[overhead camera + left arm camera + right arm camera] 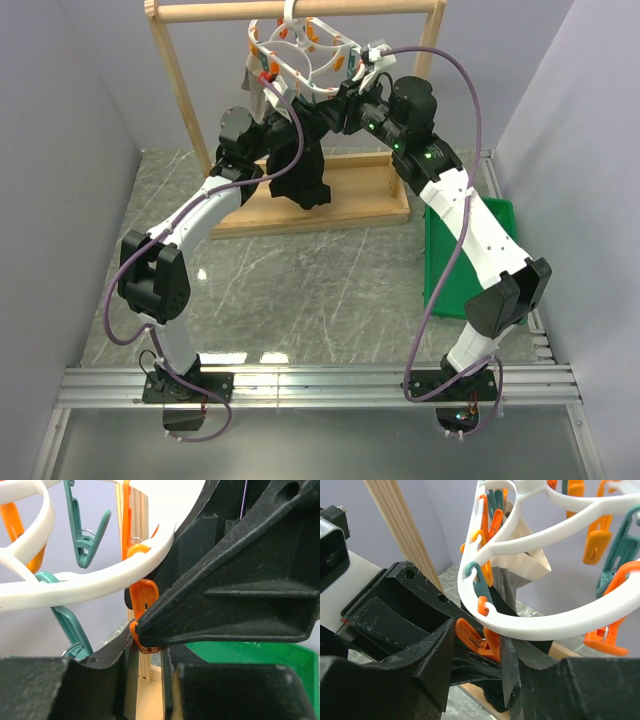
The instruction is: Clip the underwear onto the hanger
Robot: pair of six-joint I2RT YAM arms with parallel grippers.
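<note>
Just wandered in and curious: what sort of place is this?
Likely a lab test booth staged for laundry: plain partition walls, two robot arms bolted to a metal rail, and a peg hanger on a wooden rack.

A robot lab cell: plain partition walls (70, 90) flank the right pincer (476, 652), with aluminium mounting rails (320, 385) well in front of it.

Pale lilac walls (60, 100) are enclosing a grey marbled table (300, 290); a tall wooden rack (180, 85) is standing at the back.
</note>
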